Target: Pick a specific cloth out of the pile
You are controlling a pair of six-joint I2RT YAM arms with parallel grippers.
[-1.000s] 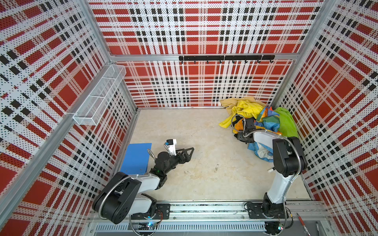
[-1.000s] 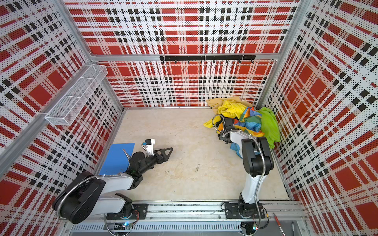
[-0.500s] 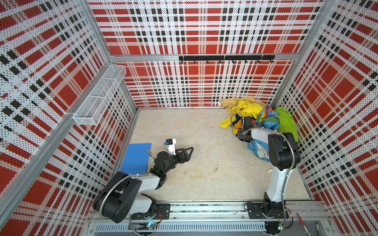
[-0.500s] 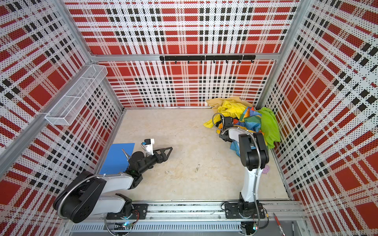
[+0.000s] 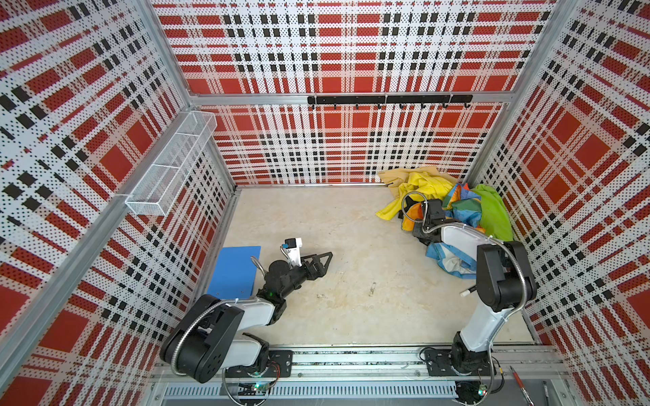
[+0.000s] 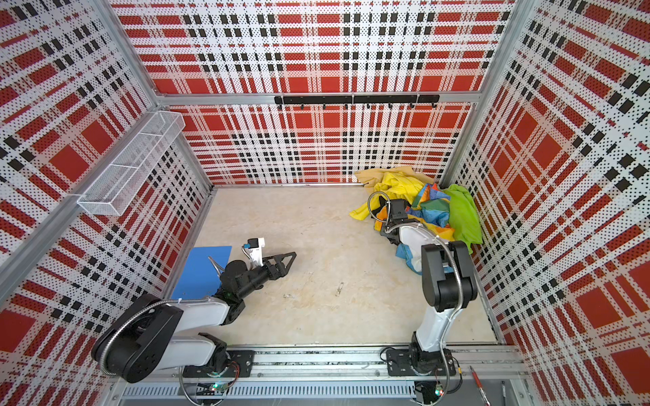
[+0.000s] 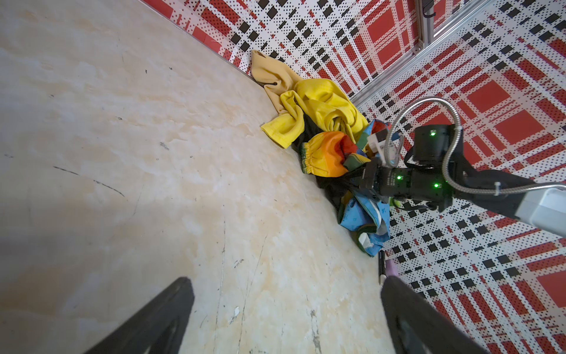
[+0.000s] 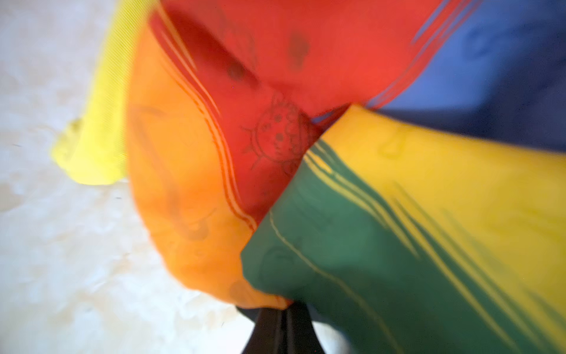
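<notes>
The pile [image 5: 457, 207] of yellow, tan, lime-green and rainbow cloths lies in the far right corner. The cloth [image 7: 332, 188] is black and shows only as dark folds under the orange part of the rainbow cloth [image 7: 324, 153]. My right gripper [image 5: 416, 230] [image 7: 355, 184] reaches low into the pile's near edge. Its fingers [image 8: 280, 325] are pressed together, with dark fabric at their tips under the orange and green folds. My left gripper [image 5: 325, 262] [image 7: 286, 285] lies open near the floor at the left, holding nothing.
A blue mat [image 5: 235, 270] lies by the left wall beside the left arm. A wire basket [image 5: 172, 168] hangs on the left wall and a black hook rail [image 5: 387, 100] on the back wall. A marker [image 7: 381, 266] lies by the right wall near the pile.
The right gripper's jaws have closed at the pile's near edge, and its elbow has shifted a little. The left arm has not moved.
</notes>
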